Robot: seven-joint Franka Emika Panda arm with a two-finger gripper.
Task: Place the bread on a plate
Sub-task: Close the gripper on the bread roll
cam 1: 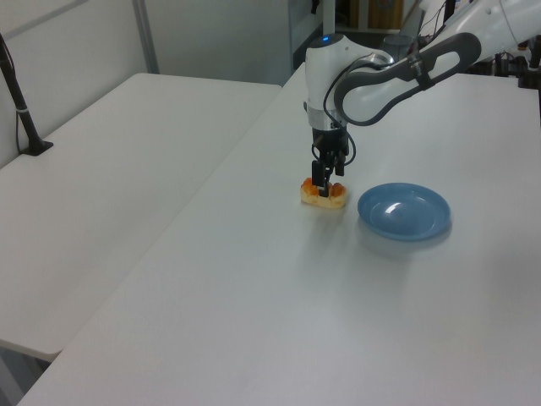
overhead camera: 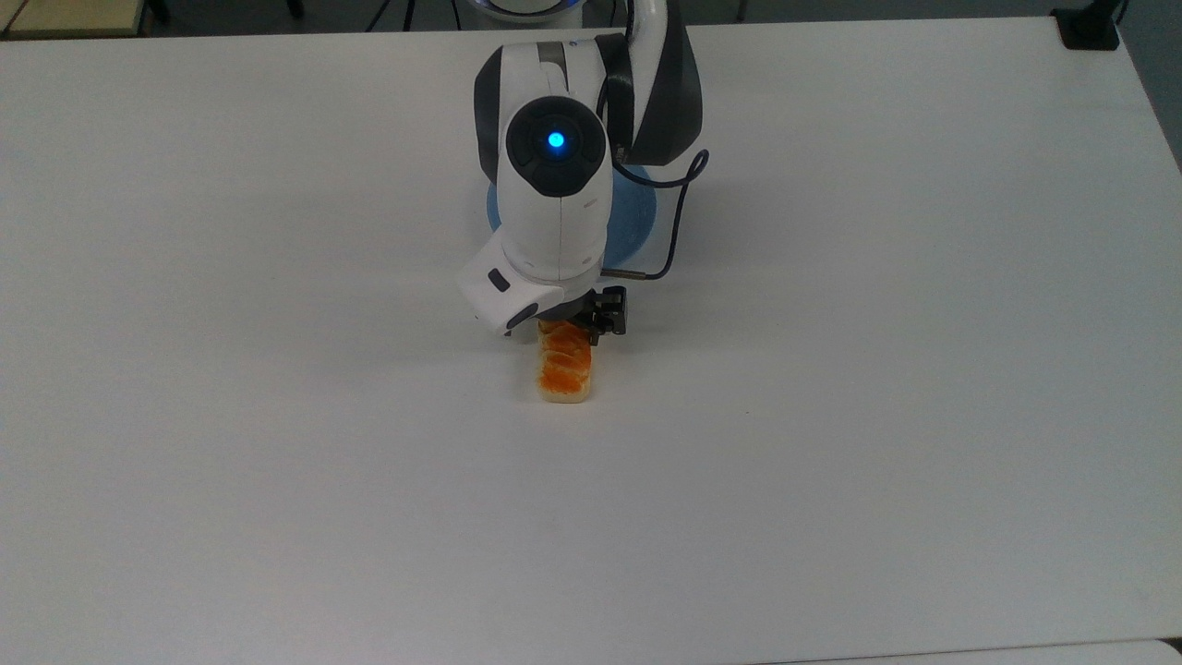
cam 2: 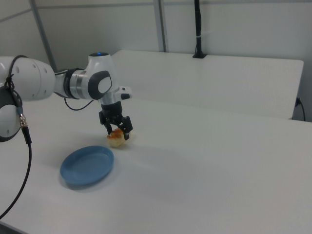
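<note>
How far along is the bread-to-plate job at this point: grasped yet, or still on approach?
Done: the hand is down at the bread, its fingers spread on either side of the loaf. In hand: the grasp itself; the fingers are not closed and the bread lies on the table. Left: closing, lifting and carrying it to the blue plate, which holds nothing.
</note>
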